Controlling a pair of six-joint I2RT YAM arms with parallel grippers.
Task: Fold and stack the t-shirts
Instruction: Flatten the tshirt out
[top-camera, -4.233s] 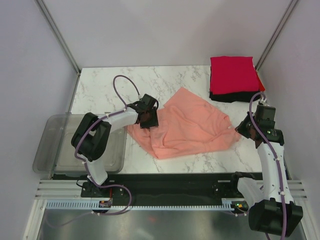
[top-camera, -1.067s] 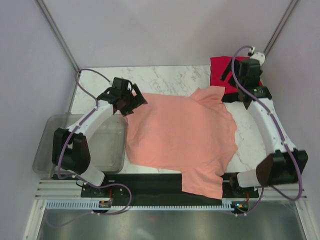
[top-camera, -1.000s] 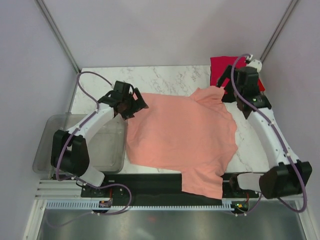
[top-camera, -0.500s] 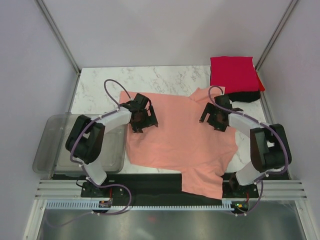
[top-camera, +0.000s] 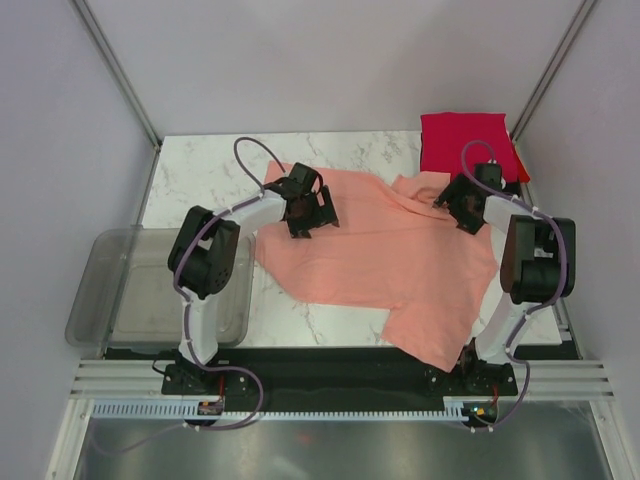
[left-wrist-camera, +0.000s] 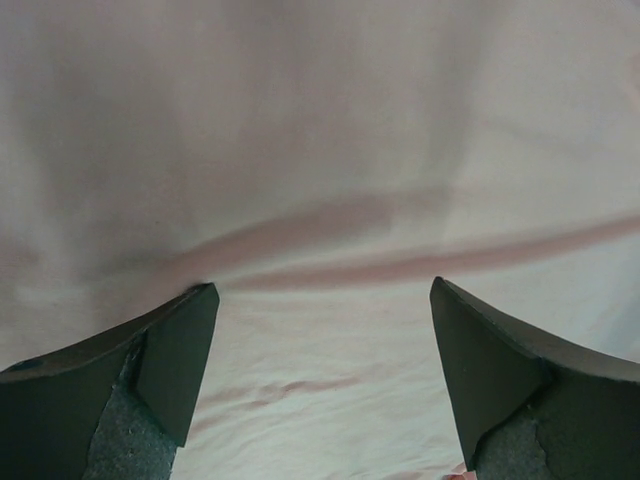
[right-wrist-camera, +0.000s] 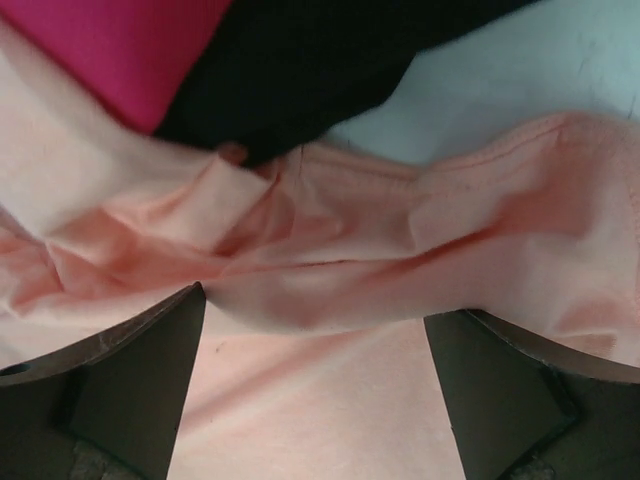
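— Salmon-pink short-sleeved cloth t-shirt (top-camera: 400, 250): where does it lie?

— Spread loosely over the middle of the white marbled tabletop (top-camera: 200, 170), creased rather than flat; its near right corner hangs past the table's near edge onto the black base strip; its far right edge is bunched up against the stack in the far right corner.

— And the arms?

— Left arm is folded sharply at the elbow beside the tub, with the forearm reaching right; the left gripper (top-camera: 318, 218) is over the shirt's far left part, jaws spread wide with only smooth pink cloth between them. Right arm is bent at the table's right side, forearm angled back and inward; the right gripper (top-camera: 452, 212) is over the rumpled far right edge, jaws also spread wide, pinching nothing.

— What stands around?

— A folded bright red t-shirt (top-camera: 468, 140) lies on top of a folded black t-shirt (right-wrist-camera: 300, 60); the right wrist view shows pink folds lying against both; a grey see-through plastic tub (top-camera: 100, 290) sits at the table's left, well apart from the stack.

— Anything unclear?

— Whether either gripper's fingertips touch the cloth I cannot tell; the right arm covers most of the black shirt from above; the left wrist view is soft and shows little but cloth.
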